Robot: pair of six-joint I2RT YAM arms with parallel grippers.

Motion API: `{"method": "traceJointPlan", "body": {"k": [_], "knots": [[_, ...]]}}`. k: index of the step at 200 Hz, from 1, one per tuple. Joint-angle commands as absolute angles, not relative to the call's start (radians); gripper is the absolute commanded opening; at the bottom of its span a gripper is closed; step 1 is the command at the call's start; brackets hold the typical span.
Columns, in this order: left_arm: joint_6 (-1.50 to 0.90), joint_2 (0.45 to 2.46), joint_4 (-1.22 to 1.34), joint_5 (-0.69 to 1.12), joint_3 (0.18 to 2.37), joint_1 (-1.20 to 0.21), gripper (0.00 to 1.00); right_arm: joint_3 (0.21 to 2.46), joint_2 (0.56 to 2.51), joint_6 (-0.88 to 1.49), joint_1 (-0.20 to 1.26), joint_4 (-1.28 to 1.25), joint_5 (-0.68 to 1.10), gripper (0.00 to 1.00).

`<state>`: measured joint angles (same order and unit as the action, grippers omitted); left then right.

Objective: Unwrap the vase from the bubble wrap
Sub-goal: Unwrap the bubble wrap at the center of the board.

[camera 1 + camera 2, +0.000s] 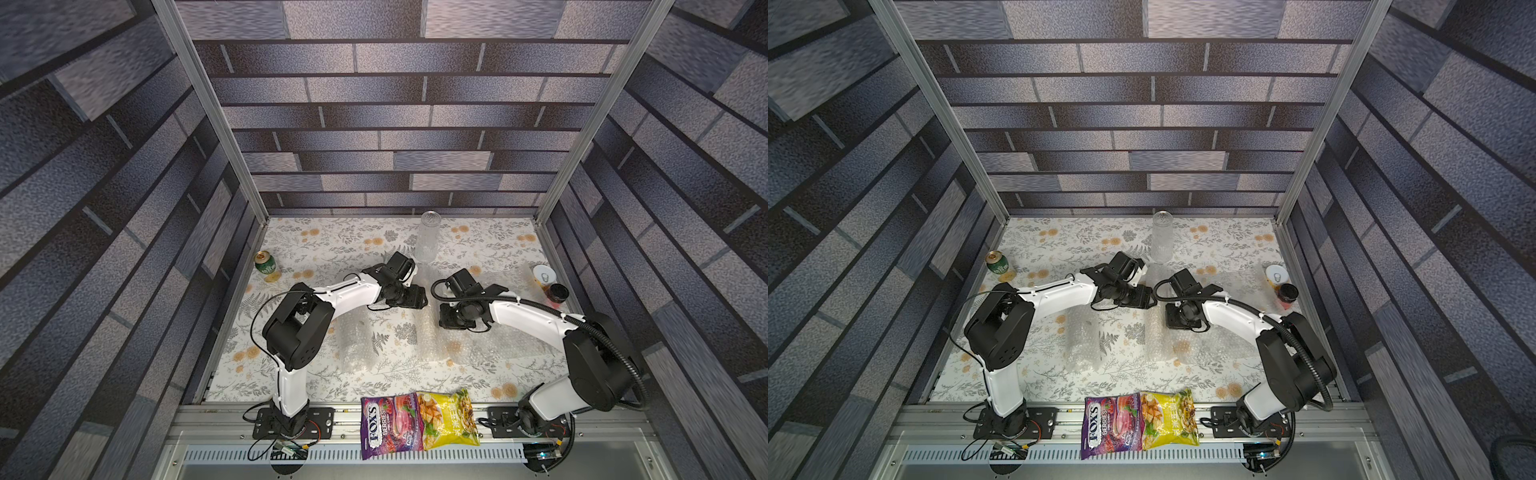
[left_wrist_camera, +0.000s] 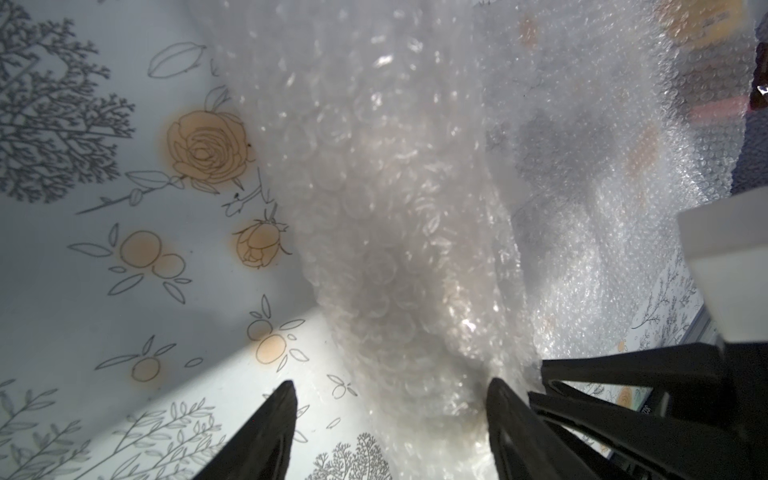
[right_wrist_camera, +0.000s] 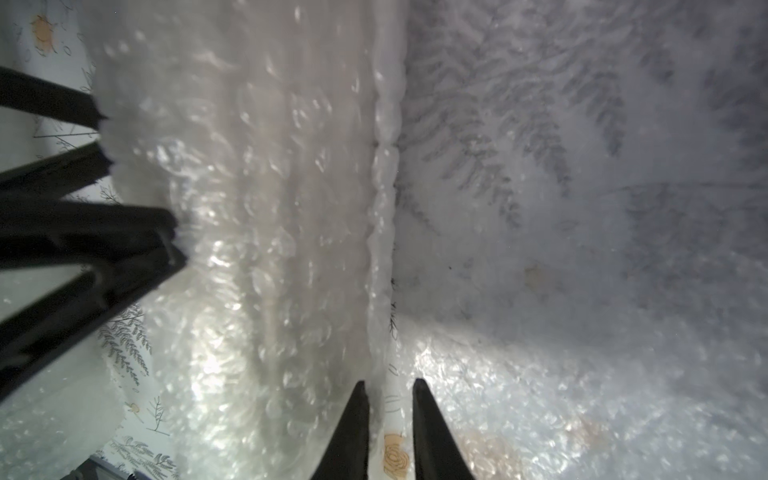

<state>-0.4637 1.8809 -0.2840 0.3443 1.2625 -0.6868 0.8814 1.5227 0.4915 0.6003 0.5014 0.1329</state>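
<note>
1. purple bag, yellow bag: side by side and touching, on the rail at the lower centre of both top views, at the near edge of the worktop.
2. bubble wrap, loose bundle: lies on the worktop left of centre, apart from both grippers.
3. roll of the same wrap: centre of frame, lying near to far between the two grippers. What it holds cannot be told. A flat sheet spreads from it to the right, under the right arm.
4. left gripper: jaws released, astride the roll's end. One jaw touches the wrap; the other is clear of it, over bare worktop.
5. right gripper: jaws nearly together at the roll's edge, with printed worktop showing in the narrow gap. Whether they nip the wrap cannot be told.
6. jar, pale can: upright, just beside each other at the right edge.
7. green can: upright at the left edge.
8. vase: clear glass, upright and unwrapped, upper centre of the worktop near the back wall, just beyond the grippers.
</note>
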Motion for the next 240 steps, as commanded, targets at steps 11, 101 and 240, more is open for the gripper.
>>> {"method": "traceJointPlan", "body": {"k": [11,101,240], "knots": [[-0.456,1.894,-0.325,0.343,1.28,-0.695,0.73,0.876,1.513,0.506,0.615,0.543,0.144,0.21],[-0.455,1.896,-0.322,0.338,1.271,-0.693,0.73,0.901,1.509,0.497,0.621,0.575,0.123,0.06],[-0.484,1.885,-0.284,0.338,1.185,-0.63,0.73,0.864,1.48,0.484,0.621,0.587,0.083,0.01]]}}
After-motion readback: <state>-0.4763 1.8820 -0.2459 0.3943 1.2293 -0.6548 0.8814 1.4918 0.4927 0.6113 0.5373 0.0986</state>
